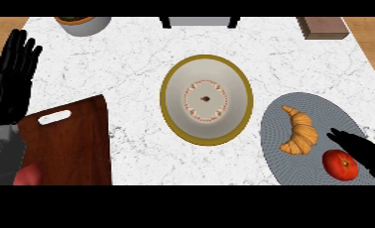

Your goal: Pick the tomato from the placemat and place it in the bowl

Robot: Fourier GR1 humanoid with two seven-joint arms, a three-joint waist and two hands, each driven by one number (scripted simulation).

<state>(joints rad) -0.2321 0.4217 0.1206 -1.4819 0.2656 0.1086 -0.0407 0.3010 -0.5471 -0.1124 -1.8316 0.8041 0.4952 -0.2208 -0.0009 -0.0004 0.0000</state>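
A red tomato (341, 164) lies near the lower right end of the round grey placemat (288, 99). My right hand (354, 145) comes in from the right edge with its fingers stretched out just above and over the tomato's upper right side, not curled round it. The bowl (207, 99), cream inside with a gold rim and a small pattern at its bottom, stands at the counter's middle. At the left edge my left hand (18, 68) rests open, fingers up.
A croissant (299, 130) lies on the placemat left of the tomato. A dark wooden cutting board (70, 142) sits at the lower left with a reddish item (28, 177) at its corner. A potted plant (82, 24) and a brown box (322, 27) stand at the far edge.
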